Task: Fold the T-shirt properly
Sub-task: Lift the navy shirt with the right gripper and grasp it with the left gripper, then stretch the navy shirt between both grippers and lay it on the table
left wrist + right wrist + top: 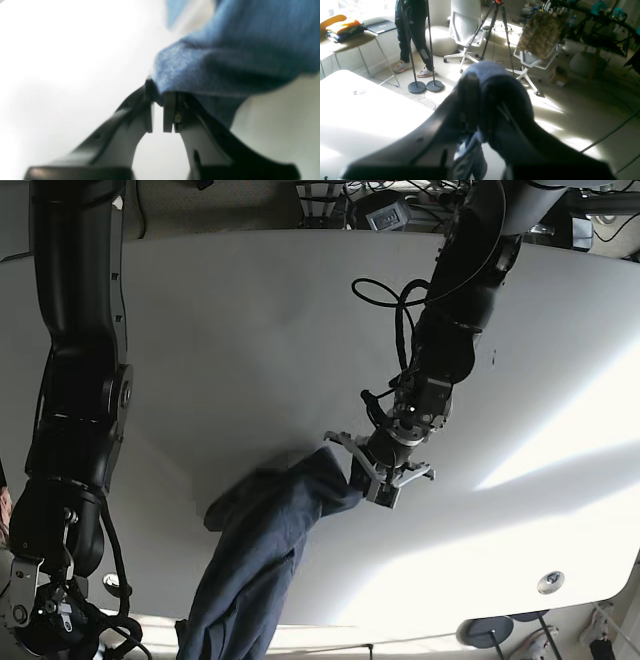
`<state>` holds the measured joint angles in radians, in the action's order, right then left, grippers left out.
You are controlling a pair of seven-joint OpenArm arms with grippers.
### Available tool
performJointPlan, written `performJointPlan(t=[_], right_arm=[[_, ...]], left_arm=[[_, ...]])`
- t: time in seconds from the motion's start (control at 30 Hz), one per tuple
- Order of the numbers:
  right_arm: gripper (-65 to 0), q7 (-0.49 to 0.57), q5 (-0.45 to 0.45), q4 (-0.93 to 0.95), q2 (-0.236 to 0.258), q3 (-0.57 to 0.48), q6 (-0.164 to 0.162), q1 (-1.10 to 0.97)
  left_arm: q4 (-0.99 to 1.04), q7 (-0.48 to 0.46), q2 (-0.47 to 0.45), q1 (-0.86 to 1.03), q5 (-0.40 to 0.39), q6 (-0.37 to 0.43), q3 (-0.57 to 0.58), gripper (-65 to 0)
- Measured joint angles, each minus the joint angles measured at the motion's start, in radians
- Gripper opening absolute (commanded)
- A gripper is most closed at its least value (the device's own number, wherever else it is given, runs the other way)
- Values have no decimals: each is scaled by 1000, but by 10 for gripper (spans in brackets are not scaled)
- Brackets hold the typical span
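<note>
A dark blue T-shirt (270,550) lies bunched on the white table (250,330), running from the middle down over the near edge. My left gripper (365,478) holds its upper corner. In the left wrist view the fingertips of that gripper (158,105) pinch a fold of the blue T-shirt (225,62) just above the table. In the right wrist view my right gripper (480,100) is shut on the T-shirt (492,72), which drapes over the tips and hangs down between the fingers. The right gripper itself is not distinguishable in the base view.
The right arm (75,380) runs down the left side of the table. A small round fitting (548,582) sits near the front right corner. Beyond the table edge (395,95) are a person's legs (412,37), stand bases (426,86), a tripod (495,30) and chairs.
</note>
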<state>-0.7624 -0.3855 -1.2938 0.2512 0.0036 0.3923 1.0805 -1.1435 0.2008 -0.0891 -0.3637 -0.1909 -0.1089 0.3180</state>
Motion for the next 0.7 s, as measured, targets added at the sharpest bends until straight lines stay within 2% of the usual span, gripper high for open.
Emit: performJointPlan(t=[0.17,0.27,0.33,0.4,0.5,0.57,0.7], right_arm=[[-631,139,11,282,-4,-5,0,72],[-631,224,14,426,-1,-5,-9,147],[-631,264,11,478,-1,-5,-8,180],[-631,258,-5,478,15,-2,-5,170],[-631,206,-16,417,20,34,-8,88],[-631,164,-46,293,19,103,-4,-52],[-631,20,-39,26,21,210,-11,-367]], left_arm=[[-208,161,-69,-2,0,-27,-178,-650],[-290,269,-87,-38,2,-116,-342,-650],[-341,342,-87,-98,8,-187,-493,-650],[-386,409,-141,-142,10,-235,-555,-650],[-430,431,-168,-128,11,-253,-555,-650],[-456,428,-170,-89,7,-263,-551,-650],[-480,439,-188,47,11,-266,-552,-650]])
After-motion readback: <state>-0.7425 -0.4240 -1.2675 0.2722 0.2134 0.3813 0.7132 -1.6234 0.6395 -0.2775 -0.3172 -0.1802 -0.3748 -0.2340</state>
